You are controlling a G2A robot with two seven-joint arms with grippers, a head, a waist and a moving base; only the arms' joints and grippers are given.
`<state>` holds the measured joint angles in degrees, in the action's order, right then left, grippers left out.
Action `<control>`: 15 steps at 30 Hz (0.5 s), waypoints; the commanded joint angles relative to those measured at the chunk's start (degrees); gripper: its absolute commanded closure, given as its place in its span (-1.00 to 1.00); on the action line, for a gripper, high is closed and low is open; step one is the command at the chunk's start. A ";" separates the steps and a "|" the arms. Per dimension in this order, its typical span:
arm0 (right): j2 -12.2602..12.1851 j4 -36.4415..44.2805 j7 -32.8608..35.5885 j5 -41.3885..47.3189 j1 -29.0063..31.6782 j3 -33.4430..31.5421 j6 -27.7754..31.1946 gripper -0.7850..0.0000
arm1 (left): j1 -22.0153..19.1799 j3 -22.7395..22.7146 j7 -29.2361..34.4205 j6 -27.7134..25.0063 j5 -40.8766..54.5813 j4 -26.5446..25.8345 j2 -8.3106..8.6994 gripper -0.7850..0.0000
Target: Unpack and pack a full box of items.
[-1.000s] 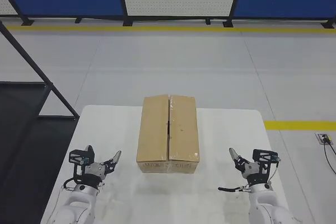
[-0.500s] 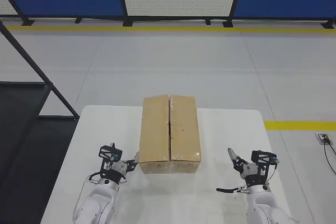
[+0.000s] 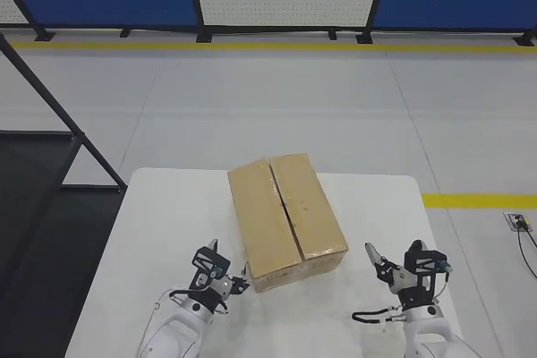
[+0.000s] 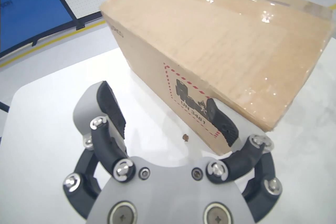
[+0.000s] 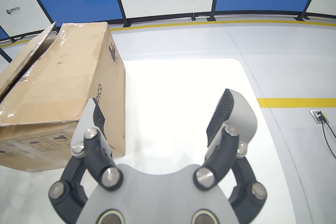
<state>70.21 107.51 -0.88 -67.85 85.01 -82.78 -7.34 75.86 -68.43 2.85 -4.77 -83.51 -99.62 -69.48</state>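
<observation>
The box (image 3: pixel 288 219) lies closed and turned askew in the middle of the surface (image 3: pixel 161 215). The left hand (image 4: pixel 157 97) is spread at the near corner, with one finger (image 4: pixel 221 122) touching the side wall. The right hand (image 5: pixel 160 97), also spread, is just beside the other near corner. Unpacking seems to be only at its beginning. Next, I think, the top flaps must be opened.

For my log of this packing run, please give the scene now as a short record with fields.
box: cardboard, on the white table, askew to its edges; top flaps down, one slightly raised
left gripper: jaws open, at the box's near corner, one jaw seemingly touching its side
right gripper: jaws open, beside the box, apart from it
task state: box not yet unpacked
</observation>
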 commanded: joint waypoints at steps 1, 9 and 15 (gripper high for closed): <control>-0.03 0.70 -0.70 -0.31 0.79 -0.77 0.27 -1.00 | -0.12 1.09 0.02 -0.57 -0.94 -0.05 -0.12 -1.00; -0.10 2.73 -2.84 -0.86 2.97 -3.28 2.14 -1.00 | -0.37 4.45 0.21 -3.50 -1.25 -1.12 -0.65 -1.00; 0.29 3.28 -3.78 1.18 2.50 -3.45 0.57 -1.00 | 1.72 -2.32 1.19 -2.38 5.67 -2.86 -0.20 -1.00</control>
<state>70.46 110.72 -4.53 -66.93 87.58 -86.30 -6.61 76.99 -68.39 4.03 -8.53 -79.56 -102.26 -69.81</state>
